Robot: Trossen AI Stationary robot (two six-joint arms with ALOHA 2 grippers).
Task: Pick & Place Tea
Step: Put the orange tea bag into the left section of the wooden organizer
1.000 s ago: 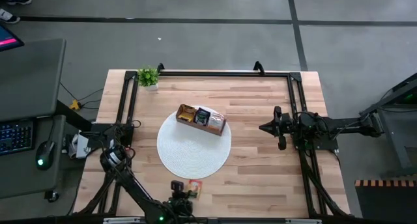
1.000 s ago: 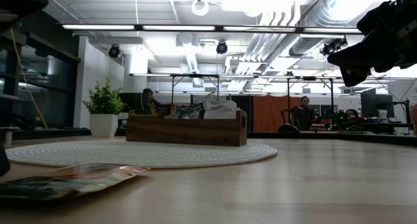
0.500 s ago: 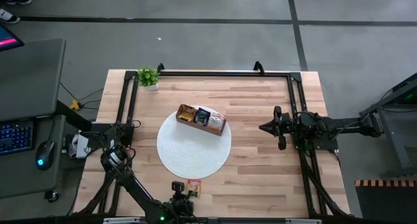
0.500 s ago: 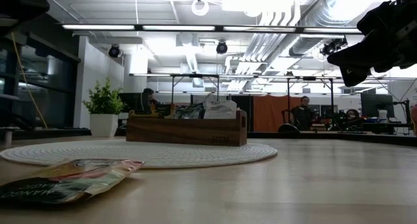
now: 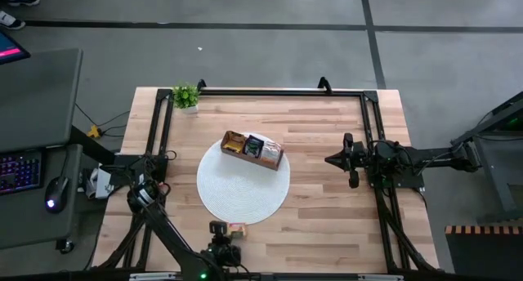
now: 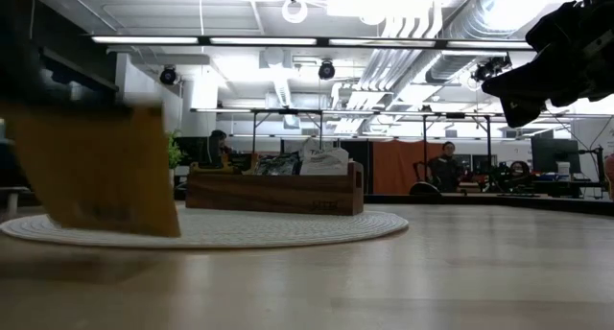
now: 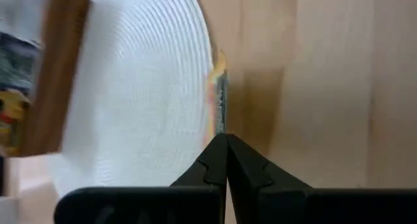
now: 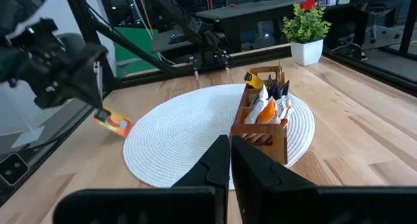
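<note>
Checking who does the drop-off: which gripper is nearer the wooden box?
Right. The right gripper waits beside the wooden box, past the mat's edge; the left gripper holds a tea sachet across the round mat.

Both arms are black and slender-jointed; dark angular fingers (image 7: 244, 165) taper to points; small green lights glow near the left arm's wrist.

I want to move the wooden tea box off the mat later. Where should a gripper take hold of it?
Grip the wooden box at its raised end handle, coming from above: the sachets fill the compartments, and the long walls look too wide for the jaws. The right gripper waits nearest.
</note>
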